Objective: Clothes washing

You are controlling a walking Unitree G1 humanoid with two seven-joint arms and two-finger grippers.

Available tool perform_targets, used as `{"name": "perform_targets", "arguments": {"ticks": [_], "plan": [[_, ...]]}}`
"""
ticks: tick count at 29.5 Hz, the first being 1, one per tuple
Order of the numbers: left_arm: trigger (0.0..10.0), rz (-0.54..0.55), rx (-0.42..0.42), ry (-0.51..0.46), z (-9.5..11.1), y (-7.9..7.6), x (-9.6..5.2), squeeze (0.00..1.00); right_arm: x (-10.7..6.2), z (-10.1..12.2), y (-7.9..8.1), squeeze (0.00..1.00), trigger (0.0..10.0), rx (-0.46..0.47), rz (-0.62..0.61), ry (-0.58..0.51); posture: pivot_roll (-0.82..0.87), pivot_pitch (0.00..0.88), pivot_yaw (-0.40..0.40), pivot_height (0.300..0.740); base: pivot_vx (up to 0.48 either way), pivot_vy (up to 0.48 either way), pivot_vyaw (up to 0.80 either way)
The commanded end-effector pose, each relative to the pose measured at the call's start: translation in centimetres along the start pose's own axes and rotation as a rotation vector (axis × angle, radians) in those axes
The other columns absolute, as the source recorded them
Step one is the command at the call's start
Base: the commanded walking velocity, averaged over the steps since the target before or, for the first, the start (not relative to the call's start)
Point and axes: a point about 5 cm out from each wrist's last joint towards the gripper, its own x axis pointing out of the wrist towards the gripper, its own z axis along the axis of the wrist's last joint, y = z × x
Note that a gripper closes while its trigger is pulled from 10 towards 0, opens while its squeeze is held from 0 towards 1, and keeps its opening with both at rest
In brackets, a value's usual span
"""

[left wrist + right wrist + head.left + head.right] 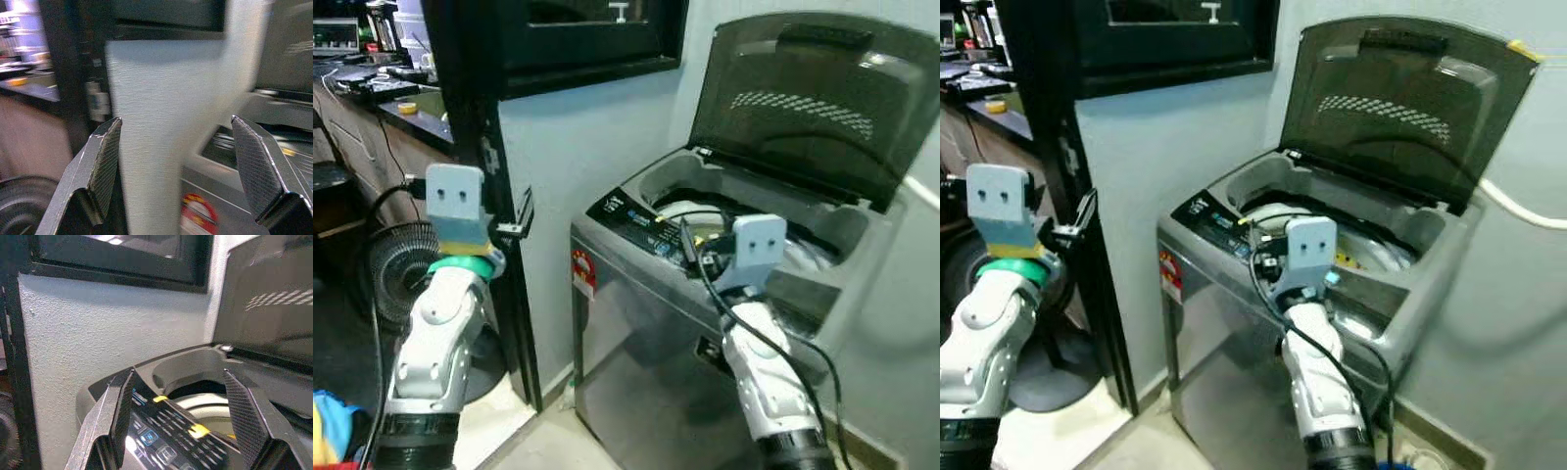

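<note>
A home laundry corner: a grey top-loading washing machine (636, 323) with its dark lid raised, beside a cluttered kitchen counter (372, 93).

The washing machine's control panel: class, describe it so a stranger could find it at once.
Start at the grey top-loading washing machine against the wall, its dark lid raised. Along the front edge of its top runs the control panel, a black strip. Small lit buttons and yellow marks distinguish it from the plain grey casing.

washer drum (1371, 250) interior mostly hidden, left wrist view blurred
</note>
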Motion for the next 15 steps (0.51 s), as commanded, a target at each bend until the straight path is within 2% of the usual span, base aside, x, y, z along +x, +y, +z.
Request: {"name": "perform_targets", "arguments": {"ticks": [1,15], "plan": [[10.0,0.004,0.013,0.011,-0.28,0.17,-0.18,0.0,-0.12,-0.12,0.32,0.0,10.0,-0.006,0.02,0.003,-0.01,0.001,0.027,0.74,0.0,0.0,0.79],[10.0,0.001,-0.001,0.009,-0.25,-0.04,-0.14,0.0,-0.54,-0.18,1.16,0.0,10.0,0.007,0.097,0.002,-0.01,0.008,0.028,0.74,0.0,0.0,0.79]]}}
